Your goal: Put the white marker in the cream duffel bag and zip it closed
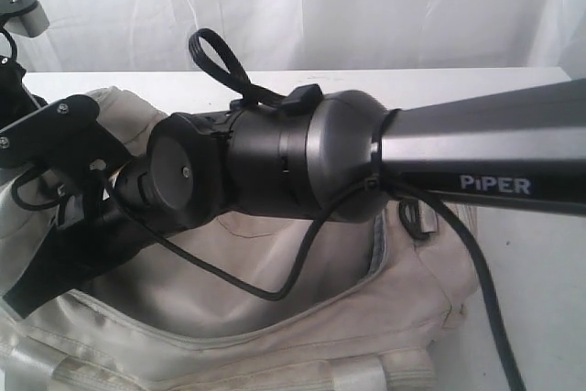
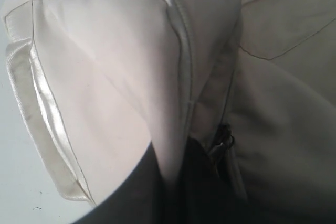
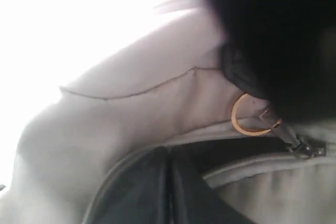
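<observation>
The cream duffel bag (image 1: pixel 275 318) fills the lower half of the exterior view, and its top zip gapes on a dark inside (image 3: pixel 236 153). My left gripper (image 2: pixel 178 192) is shut on a fold of the bag's fabric beside the zip, close to a grey zip pull (image 2: pixel 223 141). Both dark fingers of my right gripper (image 3: pixel 170 166) are pressed together at the zip edge, with nothing visible between them. An orange ring (image 3: pixel 245 120) hangs from a zip slider (image 3: pixel 302 148) a little way from them. The white marker is not in view.
My right arm (image 1: pixel 476 144) reaches across the bag from the right and hides much of it. The left arm (image 1: pixel 46 125) stands at the left end. The bag lies on a white table (image 1: pixel 540 299) before a white curtain (image 1: pixel 366 6).
</observation>
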Available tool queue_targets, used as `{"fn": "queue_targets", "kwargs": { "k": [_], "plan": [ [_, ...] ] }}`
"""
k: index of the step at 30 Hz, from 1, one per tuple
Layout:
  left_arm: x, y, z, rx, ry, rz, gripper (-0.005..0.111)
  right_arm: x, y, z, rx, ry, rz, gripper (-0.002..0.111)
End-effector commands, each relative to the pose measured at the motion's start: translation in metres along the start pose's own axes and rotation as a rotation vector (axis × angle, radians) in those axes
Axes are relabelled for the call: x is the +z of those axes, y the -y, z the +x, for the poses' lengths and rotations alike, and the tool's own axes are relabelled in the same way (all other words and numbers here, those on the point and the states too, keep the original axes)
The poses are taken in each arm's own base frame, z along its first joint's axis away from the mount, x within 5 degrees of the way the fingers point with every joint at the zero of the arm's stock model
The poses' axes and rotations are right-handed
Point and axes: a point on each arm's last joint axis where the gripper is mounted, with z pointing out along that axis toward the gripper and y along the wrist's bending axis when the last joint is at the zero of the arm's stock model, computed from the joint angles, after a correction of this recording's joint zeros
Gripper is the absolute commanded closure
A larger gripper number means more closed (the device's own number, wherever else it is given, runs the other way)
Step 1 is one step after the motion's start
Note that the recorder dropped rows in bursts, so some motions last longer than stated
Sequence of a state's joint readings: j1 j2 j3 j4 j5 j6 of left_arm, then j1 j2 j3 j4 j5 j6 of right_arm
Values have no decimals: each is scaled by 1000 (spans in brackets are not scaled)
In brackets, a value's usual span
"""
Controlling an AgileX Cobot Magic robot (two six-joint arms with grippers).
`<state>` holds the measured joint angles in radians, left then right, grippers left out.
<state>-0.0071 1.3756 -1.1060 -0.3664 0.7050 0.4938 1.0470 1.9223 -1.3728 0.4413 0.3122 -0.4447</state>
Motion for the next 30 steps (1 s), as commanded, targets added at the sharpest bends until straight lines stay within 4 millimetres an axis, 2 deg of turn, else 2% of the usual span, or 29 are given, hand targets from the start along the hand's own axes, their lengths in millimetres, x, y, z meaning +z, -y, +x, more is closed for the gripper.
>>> {"fn": "queue_targets", "kwargs": {
  "k": [1, 3, 9, 11, 20, 25, 30],
  "plan": [
    [-18, 21, -15, -130, 133, 133, 107, 15, -4, 26, -32, -146, -31, 107],
    [-18, 21, -15, -130, 132, 135, 107, 15, 0, 24, -25, -128, -17, 103],
    [-18, 21, -14, -130, 130, 136, 107, 15, 10, 22, -17, -103, 14, 76],
    [-18, 21, -14, -130, 130, 136, 107, 14, 14, 20, -13, -84, 28, 72],
    [-18, 21, -14, -130, 127, 138, 107, 12, 32, 18, 22, -43, 74, 71],
    [-19, 22, -16, -142, 141, 148, 107, 19, 34, 20, 65, -29, 76, 71],
    [-19, 22, -16, -143, 143, 147, 107, 21, 23, 18, 38, -24, 58, 71]
  ]
}}
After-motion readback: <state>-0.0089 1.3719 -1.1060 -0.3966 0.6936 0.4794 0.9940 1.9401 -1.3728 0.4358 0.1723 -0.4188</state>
